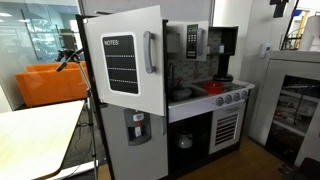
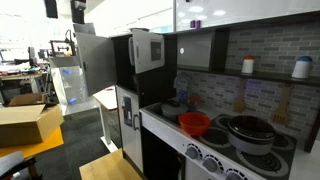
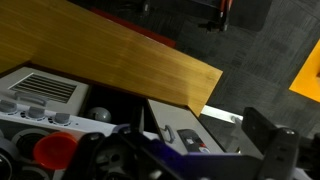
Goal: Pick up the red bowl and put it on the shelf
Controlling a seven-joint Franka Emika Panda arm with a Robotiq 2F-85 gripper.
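The red bowl (image 1: 215, 87) sits upright on the toy kitchen's stove top, next to a dark pot (image 2: 247, 133). It shows in both exterior views (image 2: 194, 124) and at the lower left of the wrist view (image 3: 55, 148). The shelf (image 1: 222, 40) is the dark niche above the stove, to the right of the microwave (image 1: 190, 40). My gripper (image 3: 180, 152) shows in the wrist view, as dark fingers spread wide at the bottom edge. It is open, empty, and well away from the bowl.
The fridge door with a "NOTES" board (image 1: 122, 65) stands open toward the room. A big white cabinet (image 1: 290, 100) stands beside the kitchen. Two cups (image 2: 248, 66) stand on the ledge above the stove. A wooden panel (image 3: 120, 60) crosses the wrist view.
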